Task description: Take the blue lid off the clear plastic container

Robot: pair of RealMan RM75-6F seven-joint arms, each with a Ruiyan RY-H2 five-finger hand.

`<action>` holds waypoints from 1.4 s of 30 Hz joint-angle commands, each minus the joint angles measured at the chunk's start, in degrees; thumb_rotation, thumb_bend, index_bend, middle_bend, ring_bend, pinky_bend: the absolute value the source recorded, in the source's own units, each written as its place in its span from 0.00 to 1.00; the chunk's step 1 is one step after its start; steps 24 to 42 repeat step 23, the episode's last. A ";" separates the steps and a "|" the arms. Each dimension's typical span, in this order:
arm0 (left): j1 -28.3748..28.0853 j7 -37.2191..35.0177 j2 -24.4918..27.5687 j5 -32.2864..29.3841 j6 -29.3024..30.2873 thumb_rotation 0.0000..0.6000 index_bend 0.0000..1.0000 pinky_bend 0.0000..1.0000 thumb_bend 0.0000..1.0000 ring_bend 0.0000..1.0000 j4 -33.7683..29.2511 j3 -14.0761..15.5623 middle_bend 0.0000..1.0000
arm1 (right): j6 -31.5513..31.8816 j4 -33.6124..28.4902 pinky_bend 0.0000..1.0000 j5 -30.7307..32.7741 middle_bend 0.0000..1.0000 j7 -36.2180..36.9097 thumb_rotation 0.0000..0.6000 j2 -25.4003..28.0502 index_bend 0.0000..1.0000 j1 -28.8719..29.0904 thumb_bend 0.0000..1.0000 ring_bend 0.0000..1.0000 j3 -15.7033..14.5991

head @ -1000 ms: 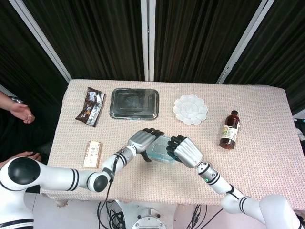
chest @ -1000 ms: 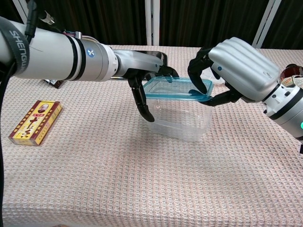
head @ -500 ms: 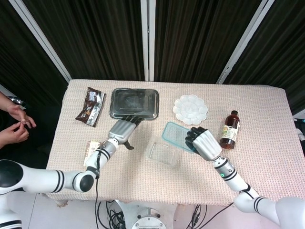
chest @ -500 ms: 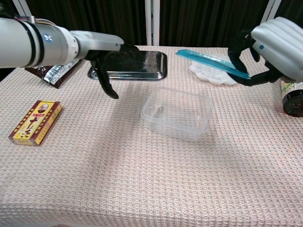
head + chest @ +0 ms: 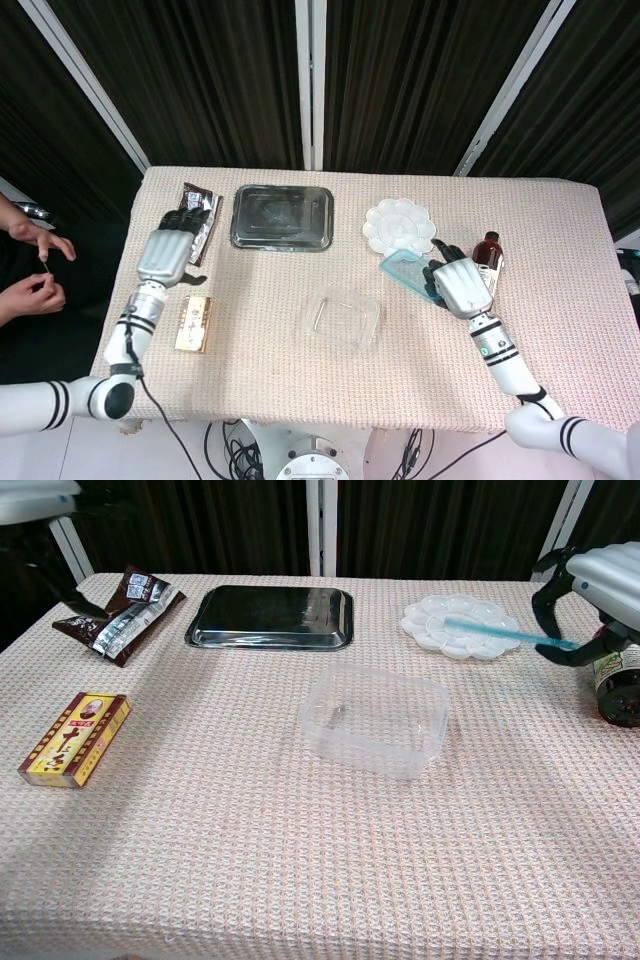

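Observation:
The clear plastic container (image 5: 341, 319) (image 5: 374, 718) stands open-topped at the table's middle, with no hand near it. My right hand (image 5: 459, 285) (image 5: 597, 595) holds the blue lid (image 5: 405, 270) (image 5: 505, 633) by its right edge, lifted off and out to the container's right, beside the white palette. The lid hangs tilted above the table. My left hand (image 5: 167, 252) is far to the left, over the snack packet's near end, fingers stretched out and holding nothing; the chest view catches its dark fingers at the top left corner.
A metal tray (image 5: 282, 216) (image 5: 270, 615) lies behind the container. A white palette (image 5: 398, 223) (image 5: 460, 625) and a brown bottle (image 5: 488, 258) (image 5: 617, 685) sit at the right. A dark snack packet (image 5: 197, 218) (image 5: 122, 615) and a yellow box (image 5: 194, 322) (image 5: 75, 737) lie at the left. A person's hands (image 5: 30, 265) show past the left edge.
My right hand has carried the blue lid off the container and away to the right. My left hand has let go of the container and withdrawn far to the left.

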 commanded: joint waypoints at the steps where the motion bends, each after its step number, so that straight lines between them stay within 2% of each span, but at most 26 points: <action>1: 5.25 -3.60 3.34 3.60 3.49 1.00 0.00 0.07 0.00 0.00 0.21 1.34 0.03 | -4.48 -7.69 0.04 4.72 0.05 -3.48 1.00 6.23 0.00 -1.36 0.03 0.00 0.59; 5: 10.37 -6.29 6.87 6.44 6.44 1.00 0.00 0.07 0.00 0.00 -0.98 2.34 0.04 | -4.24 -12.24 0.03 6.54 0.04 -2.59 1.00 11.09 0.00 -3.34 0.03 0.00 0.44; 9: 15.26 -7.03 10.70 9.13 8.98 1.00 0.00 0.07 0.00 0.00 -2.27 3.93 0.04 | -1.09 -15.96 0.04 7.16 0.05 -1.56 1.00 16.41 0.00 -6.24 0.05 0.00 0.54; 15: 22.45 -9.61 15.30 12.27 12.90 1.00 0.03 0.06 0.00 0.00 -4.66 5.35 0.05 | 6.98 -21.26 0.08 7.05 0.15 2.96 1.00 22.78 0.00 -12.29 0.08 0.00 0.92; 20: 28.22 -11.24 16.13 17.05 17.60 1.00 0.04 0.04 0.00 0.00 -5.71 6.15 0.05 | 11.90 -24.84 0.08 3.78 0.18 10.04 1.00 26.60 0.03 -17.07 0.09 0.00 -0.78; 23: 30.69 -9.82 15.45 19.97 19.71 1.00 0.04 0.04 0.00 0.00 -6.38 6.67 0.05 | 13.65 -25.72 0.08 1.92 0.17 11.17 1.00 27.50 0.03 -18.83 0.09 0.00 -1.83; 42: 30.69 -9.82 15.45 19.97 19.71 1.00 0.04 0.04 0.00 0.00 -6.38 6.67 0.05 | 13.65 -25.72 0.08 1.92 0.17 11.17 1.00 27.50 0.03 -18.83 0.09 0.00 -1.83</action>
